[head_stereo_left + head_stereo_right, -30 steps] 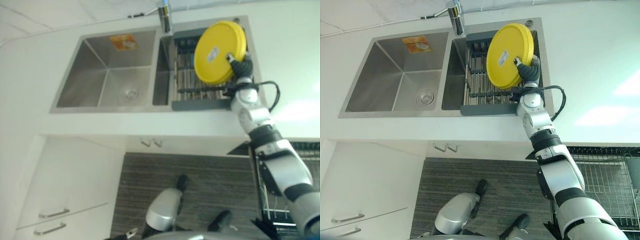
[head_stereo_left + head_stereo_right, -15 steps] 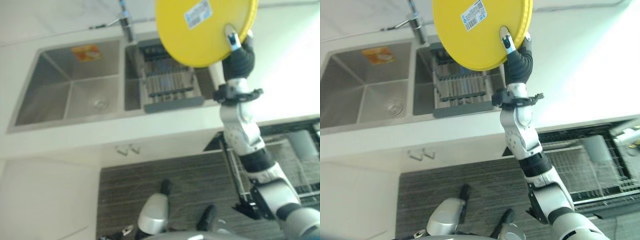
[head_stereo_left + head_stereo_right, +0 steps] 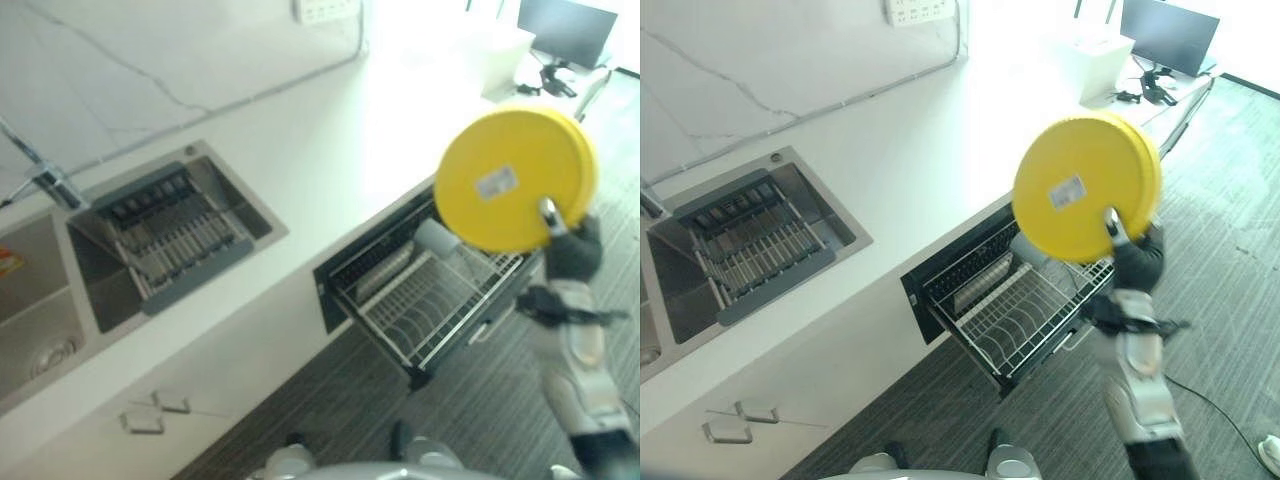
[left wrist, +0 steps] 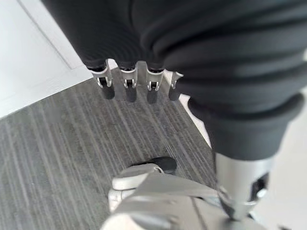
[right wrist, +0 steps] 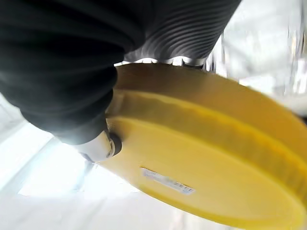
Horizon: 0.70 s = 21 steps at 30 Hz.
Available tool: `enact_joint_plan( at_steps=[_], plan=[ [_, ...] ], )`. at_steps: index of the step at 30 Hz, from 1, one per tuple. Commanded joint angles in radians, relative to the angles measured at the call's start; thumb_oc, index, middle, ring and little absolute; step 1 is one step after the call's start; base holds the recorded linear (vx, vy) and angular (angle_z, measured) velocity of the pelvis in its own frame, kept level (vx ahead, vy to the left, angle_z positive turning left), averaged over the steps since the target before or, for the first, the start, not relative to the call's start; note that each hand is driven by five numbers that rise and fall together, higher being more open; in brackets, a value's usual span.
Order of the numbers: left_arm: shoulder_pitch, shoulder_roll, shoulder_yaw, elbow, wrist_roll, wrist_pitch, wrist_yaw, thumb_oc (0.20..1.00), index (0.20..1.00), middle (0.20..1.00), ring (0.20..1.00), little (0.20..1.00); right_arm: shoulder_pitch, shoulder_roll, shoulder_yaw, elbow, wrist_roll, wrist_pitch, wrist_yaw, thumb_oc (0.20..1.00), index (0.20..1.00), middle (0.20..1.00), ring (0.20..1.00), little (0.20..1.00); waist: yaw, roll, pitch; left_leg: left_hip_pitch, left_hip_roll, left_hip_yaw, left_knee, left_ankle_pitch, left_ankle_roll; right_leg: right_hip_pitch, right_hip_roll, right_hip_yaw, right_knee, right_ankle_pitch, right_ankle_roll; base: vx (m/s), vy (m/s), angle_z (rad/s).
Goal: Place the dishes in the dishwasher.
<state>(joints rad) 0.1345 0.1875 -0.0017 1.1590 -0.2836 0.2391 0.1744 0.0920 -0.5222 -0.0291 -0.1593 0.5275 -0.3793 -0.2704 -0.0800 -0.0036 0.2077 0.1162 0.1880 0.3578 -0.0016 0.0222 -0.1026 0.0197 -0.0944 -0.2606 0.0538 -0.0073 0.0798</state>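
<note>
While the right hand (image 3: 1132,262) pinches the yellow plate (image 3: 1085,187) by its rim, holding it on edge above the open dishwasher rack (image 3: 1025,315), presumably for slotting between tines, the left hand (image 4: 136,84) hangs relaxed.

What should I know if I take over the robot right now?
Right hand: shut on the yellow plate, holding it tilted on edge in the air above the open dishwasher rack.
Left hand: hanging at the robot's side over the floor, fingers straight, holding nothing.
Done: the plate is out of the sink drying rack.
Left: lower the plate into the wire rack and let go. A pale cup-like thing already sits in it.
</note>
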Motion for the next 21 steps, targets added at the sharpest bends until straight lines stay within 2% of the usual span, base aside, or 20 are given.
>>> enact_joint_plan(
  at_steps=[1, 7, 9, 12, 18, 21],
  plan=[
    [-0.020, 0.020, -0.036, 0.019, 0.045, -0.002, 0.002, 1.000, 1.000, 1.000, 1.000, 1.000, -0.173, -0.014, -0.049, -0.034, -0.189, -0.098, -0.010, 0.200, 0.200, 0.200, 0.200, 0.200, 0.022, -0.023, 0.030, -0.024, -0.018, -0.036, 0.093, -0.127, 0.061, 0.031, -0.132, -0.044, 0.082, -0.083, 0.068, -0.03, -0.039, -0.37],
    [-0.062, 0.040, -0.068, -0.014, 0.065, 0.009, -0.018, 1.000, 1.000, 1.000, 1.000, 1.000, -0.224, -0.094, 0.017, 0.071, -0.443, -0.061, -0.135, 0.200, 0.200, 0.200, 0.200, 0.200, 0.030, -0.006, 0.076, -0.074, -0.020, -0.056, 0.119, -0.129, 0.058, -0.010, -0.141, -0.046, 0.105, -0.087, 0.064, -0.11, -0.017, -0.02],
    [-0.099, 0.057, -0.095, -0.028, 0.067, 0.021, -0.030, 1.000, 1.000, 1.000, 1.000, 1.000, -0.296, -0.138, 0.066, 0.131, -0.530, -0.031, -0.184, 0.200, 0.200, 0.200, 0.200, 0.200, 0.044, 0.006, 0.114, -0.112, -0.022, -0.075, 0.125, -0.118, 0.054, -0.041, -0.146, -0.049, 0.118, -0.087, 0.061, -0.24, 0.007, 0.10],
    [-0.126, 0.068, -0.112, -0.022, 0.069, 0.022, -0.050, 1.000, 1.000, 1.000, 1.000, 1.000, -0.368, -0.175, 0.112, 0.191, -0.577, 0.020, -0.204, 0.200, 0.200, 0.200, 0.200, 0.200, 0.057, 0.012, 0.146, -0.145, -0.020, -0.098, 0.133, -0.105, 0.047, -0.064, -0.145, -0.047, 0.135, -0.093, 0.056, -0.11, 0.037, 0.20],
    [-0.160, 0.073, -0.123, -0.020, 0.084, 0.042, -0.071, 1.000, 1.000, 1.000, 1.000, 1.000, -0.410, -0.214, 0.133, 0.256, -0.637, 0.071, -0.209, 0.200, 0.200, 0.200, 0.200, 0.200, 0.079, -0.011, 0.181, -0.183, -0.015, -0.127, 0.151, -0.097, 0.044, -0.087, -0.139, -0.047, 0.151, -0.092, 0.055, -0.01, 0.001, 0.12],
    [-0.202, 0.110, -0.140, -0.041, 0.127, 0.017, -0.074, 1.000, 1.000, 1.000, 1.000, 1.000, -0.446, -0.233, 0.158, 0.342, -0.675, 0.125, -0.248, 0.200, 0.200, 0.200, 0.200, 0.200, 0.096, -0.032, 0.215, -0.230, -0.005, -0.144, 0.182, -0.096, 0.048, -0.116, -0.128, -0.045, 0.166, -0.085, 0.054, -0.03, -0.054, 0.10]
  ],
)
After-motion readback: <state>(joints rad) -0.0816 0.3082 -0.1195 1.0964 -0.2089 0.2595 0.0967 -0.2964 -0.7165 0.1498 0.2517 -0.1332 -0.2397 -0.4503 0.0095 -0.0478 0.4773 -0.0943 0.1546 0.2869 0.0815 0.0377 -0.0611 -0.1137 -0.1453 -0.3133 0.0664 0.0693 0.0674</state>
